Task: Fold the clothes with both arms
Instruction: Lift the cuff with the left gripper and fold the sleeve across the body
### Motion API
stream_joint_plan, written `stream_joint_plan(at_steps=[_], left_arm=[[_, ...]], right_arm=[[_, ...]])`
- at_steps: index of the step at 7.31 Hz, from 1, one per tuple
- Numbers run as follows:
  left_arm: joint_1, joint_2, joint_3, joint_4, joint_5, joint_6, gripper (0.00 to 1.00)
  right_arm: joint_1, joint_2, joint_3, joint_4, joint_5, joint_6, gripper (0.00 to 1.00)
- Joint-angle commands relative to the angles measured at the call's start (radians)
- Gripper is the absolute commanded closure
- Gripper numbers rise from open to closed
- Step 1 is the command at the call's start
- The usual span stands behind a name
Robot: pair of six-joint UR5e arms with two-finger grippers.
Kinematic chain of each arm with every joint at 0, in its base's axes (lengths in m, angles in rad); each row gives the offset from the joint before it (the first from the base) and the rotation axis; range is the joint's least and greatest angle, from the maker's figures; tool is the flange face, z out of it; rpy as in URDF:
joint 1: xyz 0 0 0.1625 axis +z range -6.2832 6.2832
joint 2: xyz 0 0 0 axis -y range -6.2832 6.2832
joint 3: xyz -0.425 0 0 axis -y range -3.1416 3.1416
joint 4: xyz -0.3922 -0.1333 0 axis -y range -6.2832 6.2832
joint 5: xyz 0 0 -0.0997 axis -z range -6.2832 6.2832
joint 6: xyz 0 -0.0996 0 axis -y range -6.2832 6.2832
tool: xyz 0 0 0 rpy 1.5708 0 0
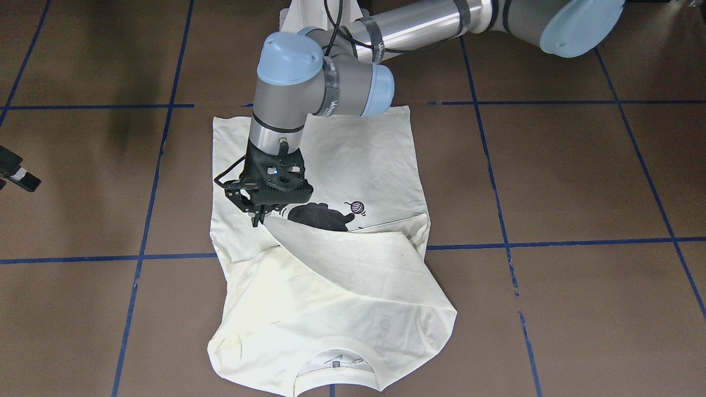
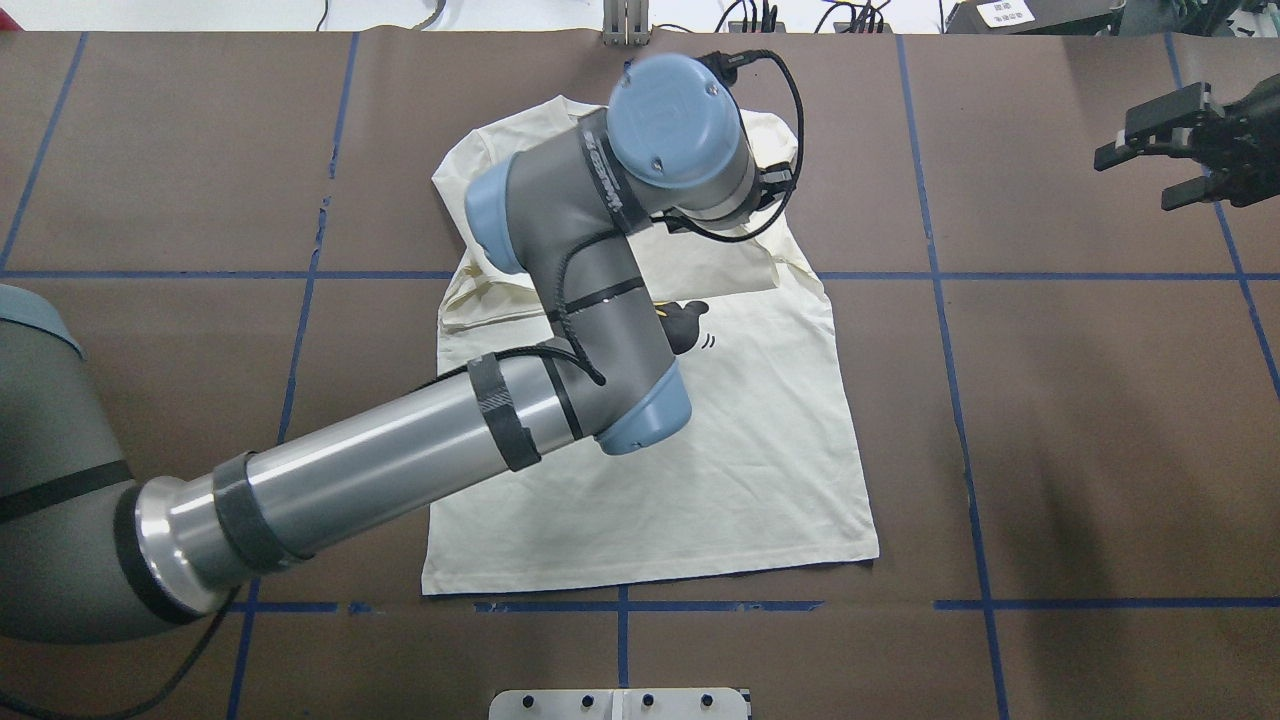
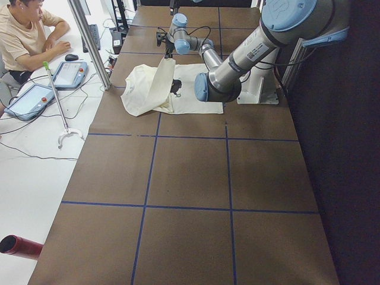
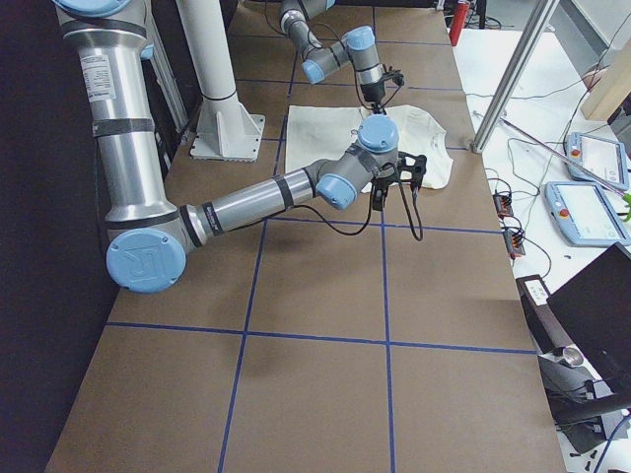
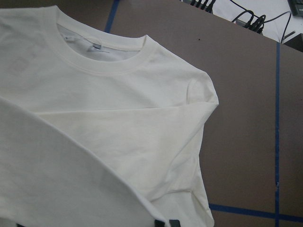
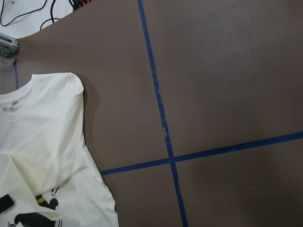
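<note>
The cream-white shirt [image 1: 353, 160] lies flat on the brown table, print side up, with the black cat [image 1: 322, 216] and purple yarn ball [image 1: 357, 207] partly showing. Part of it is folded over as a plain cream flap [image 1: 331, 275]. My left gripper [image 1: 258, 219] is shut on the corner of that flap, just above the cat print. In the overhead view the left wrist [image 2: 680, 130] hides it. The left wrist view shows the shirt's collar [image 5: 99, 56], the flap and bare table. My right gripper [image 2: 1135, 180] hovers open and empty, well off to the shirt's side.
Blue tape lines [image 2: 940, 300] grid the table. A person [image 3: 24, 35] sits beyond the table's far edge with tablets [image 3: 35, 98] and cables. The white pedestal [image 4: 222, 128] stands at the robot's side. A metal post [image 3: 89, 41] rises by the table edge.
</note>
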Motion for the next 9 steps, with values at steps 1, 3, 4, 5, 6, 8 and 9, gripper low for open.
stream_joint_plan(at_steps=[1, 3, 4, 5, 6, 8, 9], left_arm=[[0.019, -0.056, 0.163, -0.156, 0.086, -0.029, 0.89], [0.041, -0.134, 0.291, -0.235, 0.090, -0.055, 0.53], [0.048, -0.139, 0.307, -0.273, 0.090, -0.055, 0.42], [0.060, -0.141, 0.318, -0.283, 0.093, -0.055, 0.27], [0.057, -0.141, 0.310, -0.286, 0.096, -0.064, 0.26], [0.004, -0.091, 0.157, -0.198, 0.021, -0.101, 0.27], [-0.041, -0.010, -0.010, -0.066, -0.096, -0.078, 0.28]], right_arm=[[0.011, -0.020, 0.004, 0.002, 0.012, -0.005, 0.00], [0.011, -0.029, 0.009, 0.003, 0.014, -0.005, 0.00], [0.011, -0.029, 0.007, 0.003, 0.014, -0.005, 0.00], [0.011, -0.032, 0.010, 0.003, 0.014, -0.005, 0.00], [0.009, -0.032, 0.013, 0.003, 0.006, -0.001, 0.00], [-0.056, -0.026, 0.015, 0.003, -0.040, 0.016, 0.00], [-0.118, -0.028, 0.024, 0.002, -0.125, 0.041, 0.00]])
